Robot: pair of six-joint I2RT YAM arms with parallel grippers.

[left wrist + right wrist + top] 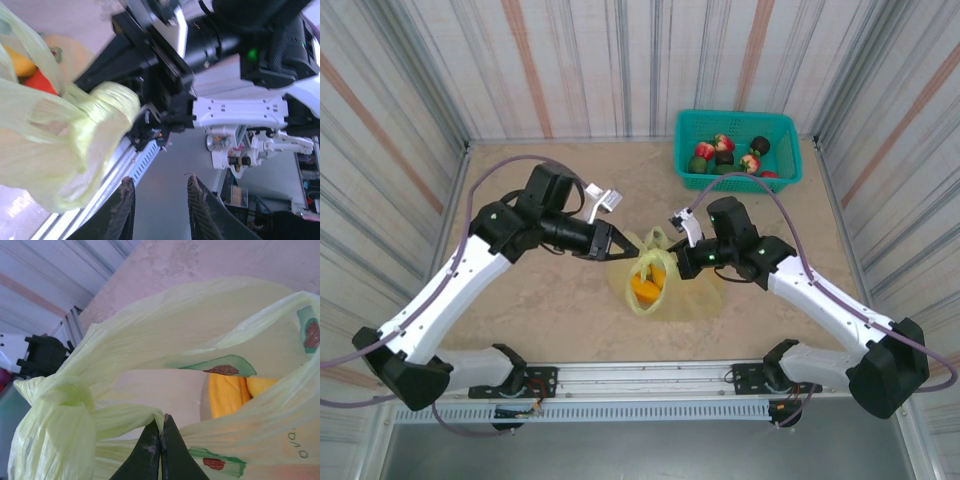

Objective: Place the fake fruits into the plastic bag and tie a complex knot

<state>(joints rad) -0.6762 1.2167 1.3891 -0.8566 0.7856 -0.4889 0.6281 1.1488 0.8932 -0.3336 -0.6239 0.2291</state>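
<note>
Right wrist view: the right gripper (161, 421) pinches the knotted pale yellow-green plastic bag (175, 320), orange fake fruits (227, 395) inside; the left gripper (160, 181) gapes, empty.

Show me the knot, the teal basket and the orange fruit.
knot (62, 392), right wrist view, the bunched twist
teal basket (740, 114), top external view, its far rim
orange fruit (225, 395), right wrist view, its bare face
</note>
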